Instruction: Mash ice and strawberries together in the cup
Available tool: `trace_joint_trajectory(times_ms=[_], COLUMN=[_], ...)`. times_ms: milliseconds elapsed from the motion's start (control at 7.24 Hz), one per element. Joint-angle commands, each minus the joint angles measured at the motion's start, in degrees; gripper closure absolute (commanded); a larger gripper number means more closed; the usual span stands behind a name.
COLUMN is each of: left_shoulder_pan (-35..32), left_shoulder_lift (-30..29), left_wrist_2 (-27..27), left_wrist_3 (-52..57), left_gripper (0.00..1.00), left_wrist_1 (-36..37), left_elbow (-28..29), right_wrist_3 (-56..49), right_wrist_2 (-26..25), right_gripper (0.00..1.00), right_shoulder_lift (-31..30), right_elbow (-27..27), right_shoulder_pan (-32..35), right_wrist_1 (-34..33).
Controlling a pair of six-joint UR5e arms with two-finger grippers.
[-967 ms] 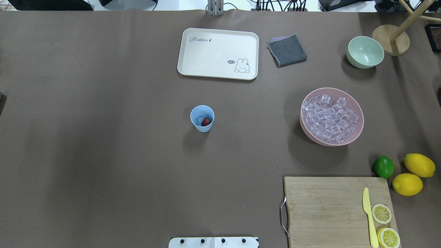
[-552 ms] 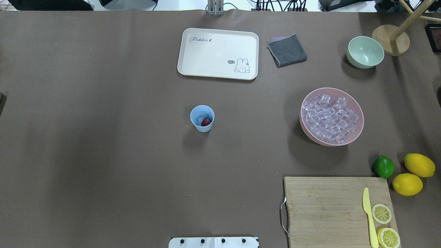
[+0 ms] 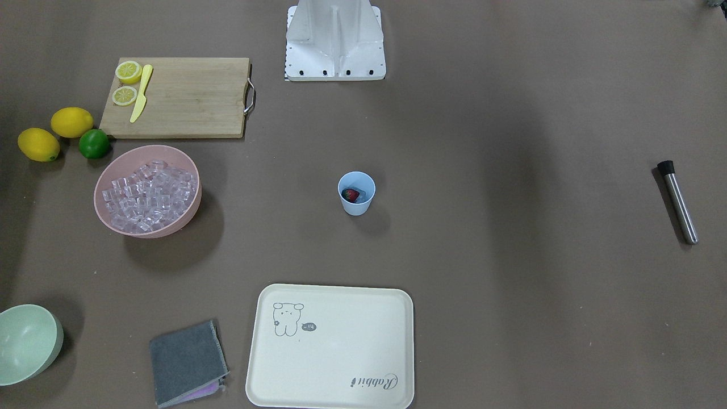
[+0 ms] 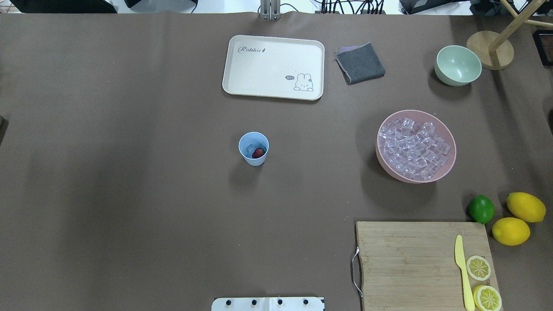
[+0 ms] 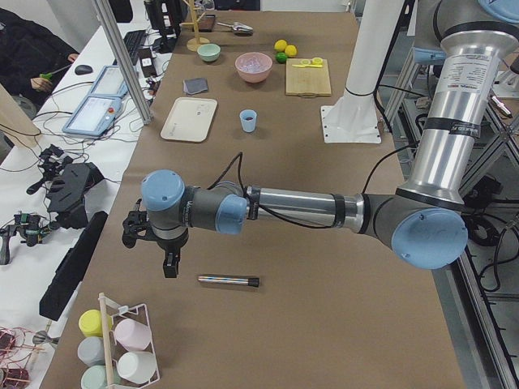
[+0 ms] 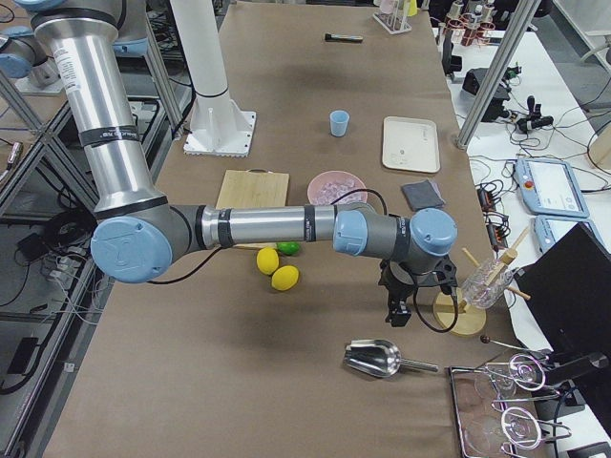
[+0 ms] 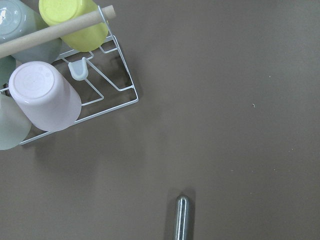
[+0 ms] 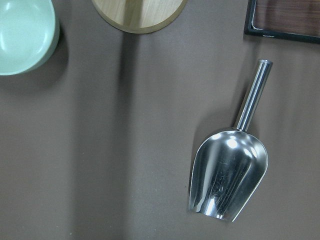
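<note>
Left gripper (image 5: 169, 263) and right gripper (image 6: 397, 311) hold nothing, but show only from the sides, so I cannot tell how far open they are. Inside the cup (image 4: 253, 149), the ice (image 4: 250, 149) beside the strawberry (image 4: 259, 152) is barely discernible.

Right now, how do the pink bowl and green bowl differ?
The pink bowl is full of ice; the green bowl is empty. The pink bowl is wider than the green bowl. The pink bowl sits nearer the cutting board, the green bowl beside the wooden stand. Both are round, upright, on the robot's right.
</note>
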Motion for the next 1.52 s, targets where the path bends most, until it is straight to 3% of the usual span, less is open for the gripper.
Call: trace_joint_trajectory(times_ms=[0, 414, 1381], left_shoulder_pan=[-0.04, -0.04, 0.05], left_shoulder_lift=[-0.08, -0.26, 0.01], left_wrist_2=[-0.01, -0.01, -0.1], left_wrist_3=[0.56, 0.48, 0.39], left_gripper=[0.01, 0.01, 0.01], left_wrist_1=[0.05, 0.14, 0.14], left_elbow=[0.15, -0.12, -0.47], right_wrist_3=[-1.27, -1.27, -1.1], right_wrist_2=[0.15, 0.24, 0.06], right_gripper=[0.01, 0.01, 0.01], right_shoulder_lift=[-0.35, -6.14, -7.04], right_elbow=[-0.08, 6.32, 7.22], right_shoulder_pan=[0.79, 1.23, 1.23], right_wrist_1=[0.18, -0.08, -0.87])
